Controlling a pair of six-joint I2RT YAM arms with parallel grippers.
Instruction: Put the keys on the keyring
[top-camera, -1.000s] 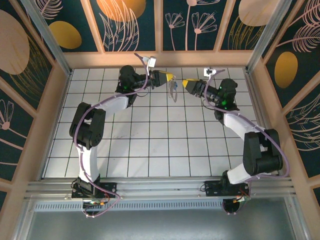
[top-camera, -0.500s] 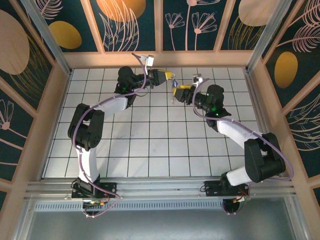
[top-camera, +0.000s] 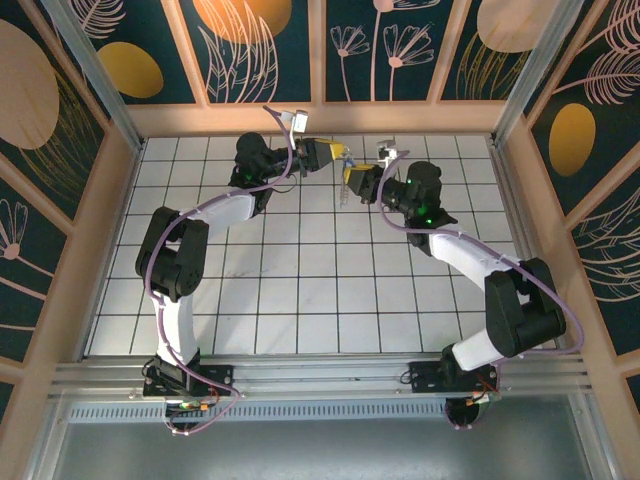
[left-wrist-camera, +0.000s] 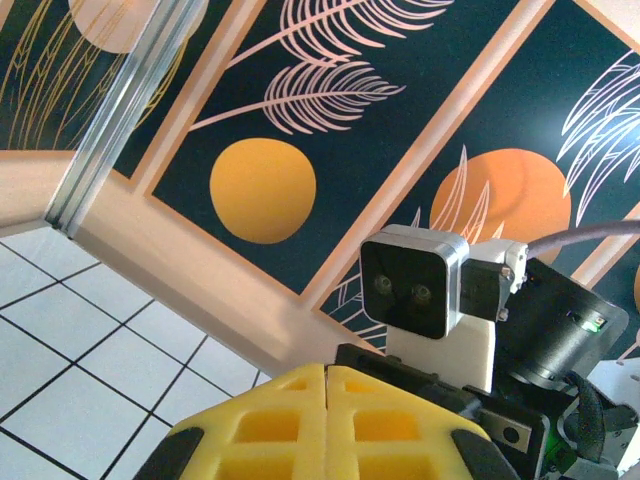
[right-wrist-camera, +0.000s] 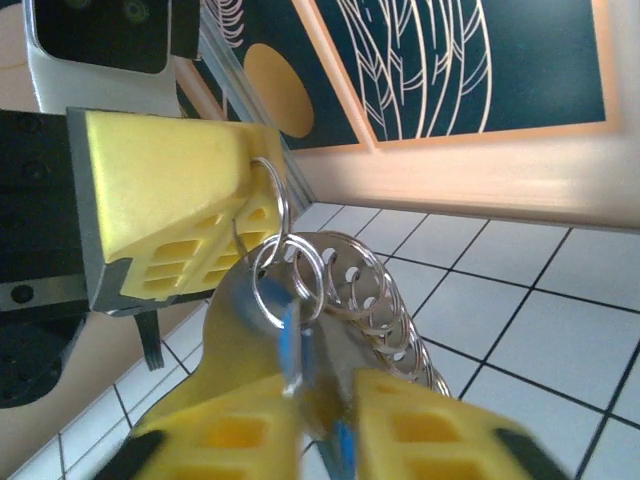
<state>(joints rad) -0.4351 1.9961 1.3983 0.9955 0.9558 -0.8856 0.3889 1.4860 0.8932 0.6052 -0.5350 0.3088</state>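
High over the far tiles, my left gripper (top-camera: 342, 153) is shut, and the right wrist view shows its yellow fingertips (right-wrist-camera: 240, 165) pinching a thin silver keyring (right-wrist-camera: 274, 196). From that ring hangs a metal plate with a row of holes, some blue parts, and small split rings along its edge. My right gripper (right-wrist-camera: 325, 405) is closing on the lower part of the plate. In the top view the right gripper (top-camera: 351, 179) sits just below and right of the left one. In the left wrist view the left gripper (left-wrist-camera: 327, 374) has its pads pressed together.
The white tiled floor (top-camera: 300, 280) lies below both grippers. The wooden back wall (top-camera: 320, 118) with patterned panels is close behind them. The right arm's wrist camera (left-wrist-camera: 412, 280) faces the left gripper at close range.
My right gripper has moved left towards the left gripper and is closing on the hanging plate. The left gripper has stayed put, still shut.
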